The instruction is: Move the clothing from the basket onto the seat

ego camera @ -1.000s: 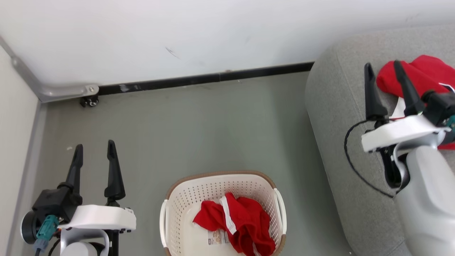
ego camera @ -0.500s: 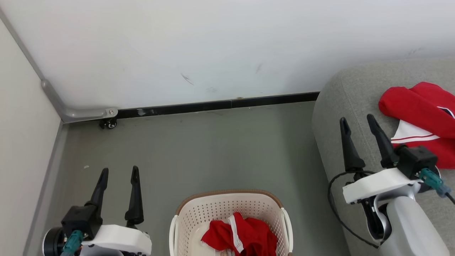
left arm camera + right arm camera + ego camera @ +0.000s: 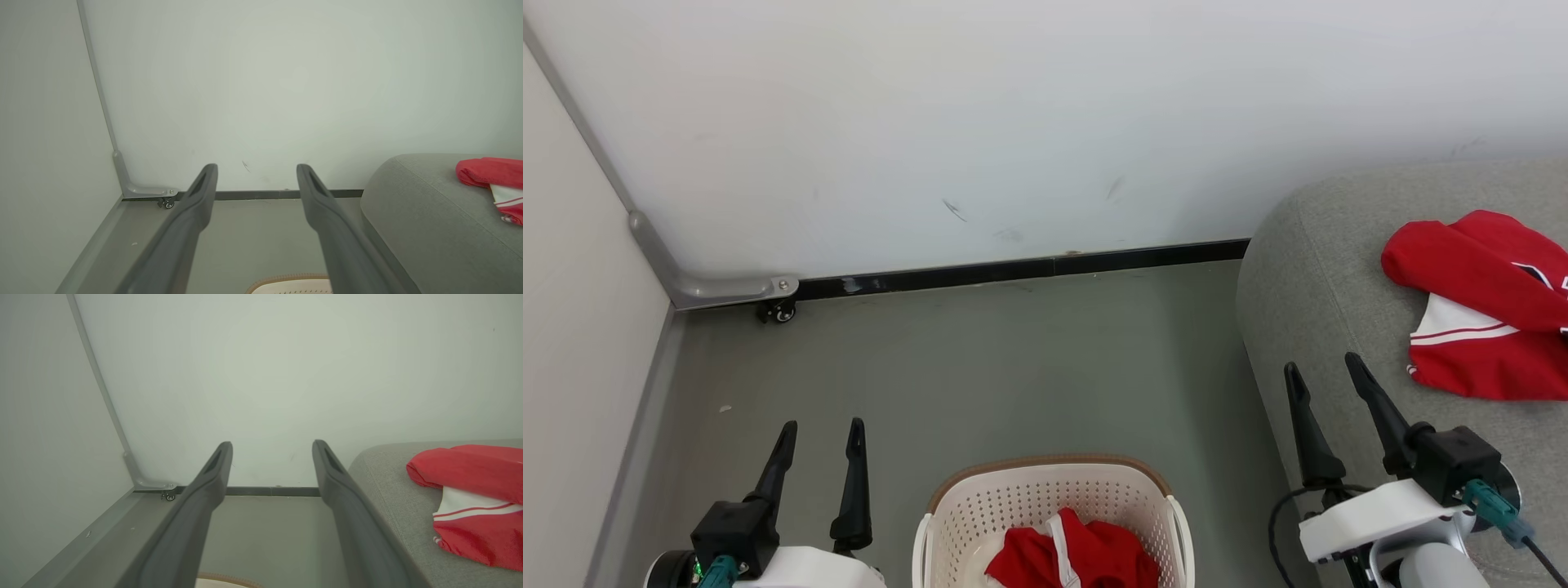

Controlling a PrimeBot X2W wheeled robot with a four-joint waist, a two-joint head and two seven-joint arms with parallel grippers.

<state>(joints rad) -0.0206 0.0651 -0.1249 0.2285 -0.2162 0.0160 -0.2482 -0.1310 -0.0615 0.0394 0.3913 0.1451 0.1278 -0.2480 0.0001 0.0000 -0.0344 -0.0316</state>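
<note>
head view: clothing (image 3: 1098, 562) in basket (image 3: 1013, 506), seemingly bunched.

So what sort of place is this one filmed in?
Likely a staged indoor test corner set up like a laundry nook, not a lived-in room: bare white wall panels with a metal bracket on a caster, a plain grey floor, a grey seat and a laundry basket holding red clothing.
</note>
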